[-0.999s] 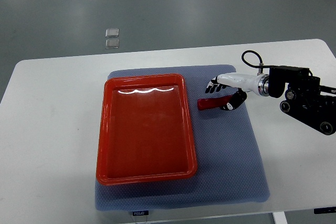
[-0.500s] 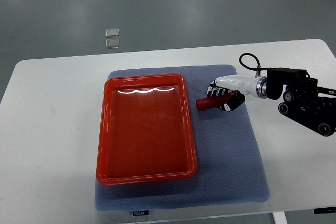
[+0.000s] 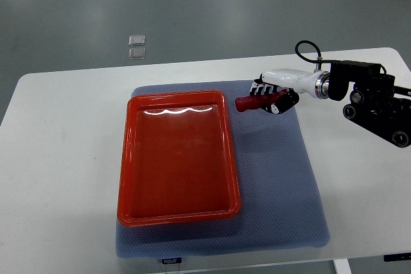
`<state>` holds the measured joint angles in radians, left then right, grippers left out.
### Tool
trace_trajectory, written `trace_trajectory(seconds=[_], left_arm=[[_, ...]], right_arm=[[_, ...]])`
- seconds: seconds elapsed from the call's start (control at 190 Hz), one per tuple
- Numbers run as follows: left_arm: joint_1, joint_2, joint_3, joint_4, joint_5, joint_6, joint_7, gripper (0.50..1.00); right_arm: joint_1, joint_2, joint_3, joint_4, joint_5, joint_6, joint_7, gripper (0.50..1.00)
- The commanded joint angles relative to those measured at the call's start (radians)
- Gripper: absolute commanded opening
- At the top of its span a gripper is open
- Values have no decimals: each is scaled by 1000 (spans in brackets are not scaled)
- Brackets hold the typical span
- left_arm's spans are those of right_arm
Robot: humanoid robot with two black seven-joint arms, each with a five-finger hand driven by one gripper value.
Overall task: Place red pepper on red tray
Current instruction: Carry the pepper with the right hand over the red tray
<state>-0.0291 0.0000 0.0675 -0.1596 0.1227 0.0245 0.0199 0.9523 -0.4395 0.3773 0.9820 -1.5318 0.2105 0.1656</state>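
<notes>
Right hand (image 3: 273, 96): fingers curled round the red pepper (image 3: 249, 102), held beside the red tray (image 3: 178, 156).
Risk: pepper's free end could snag the tray rim and slip out.

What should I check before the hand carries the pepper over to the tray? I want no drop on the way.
1. Grasp: the right hand has its fingers closed around the red pepper: ok.
2. Hold security: only the pepper's left end sticks out of the hand; how firm the grip is: cannot tell.
3. Lift: the pepper's shadow lies apart from it on the blue mat, so it looks raised: ok.
4. Target: the red tray holds nothing and lies flat on the mat: ok.
5. Path: bare mat only between pepper and tray rim: ok.
6. Position: the pepper is to the right of the tray, not over it: not ok yet.
</notes>
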Motion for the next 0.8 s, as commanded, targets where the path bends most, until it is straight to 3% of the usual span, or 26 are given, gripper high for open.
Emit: trace_trajectory(seconds=[0.0,0.142,0.379,0.526,0.726,0.794], left_arm=[[0,0,0,0,0,0,0,1000],[0,0,0,0,0,0,0,1000],[0,0,0,0,0,0,0,1000],[0,0,0,0,0,0,0,1000],[0,0,0,0,0,0,0,1000],[0,0,0,0,0,0,0,1000]], right_arm=[[40,10,3,3,25,-2,41,500],[88,67,5,9,61,0,104,502],[106,248,-32,-3,44,6,94,511],[100,347,-106,-81,36,-2,71,523],[72,394,-113,-157,36,-2,63,539],[62,410,-117,-163,36,-2,63,568]])
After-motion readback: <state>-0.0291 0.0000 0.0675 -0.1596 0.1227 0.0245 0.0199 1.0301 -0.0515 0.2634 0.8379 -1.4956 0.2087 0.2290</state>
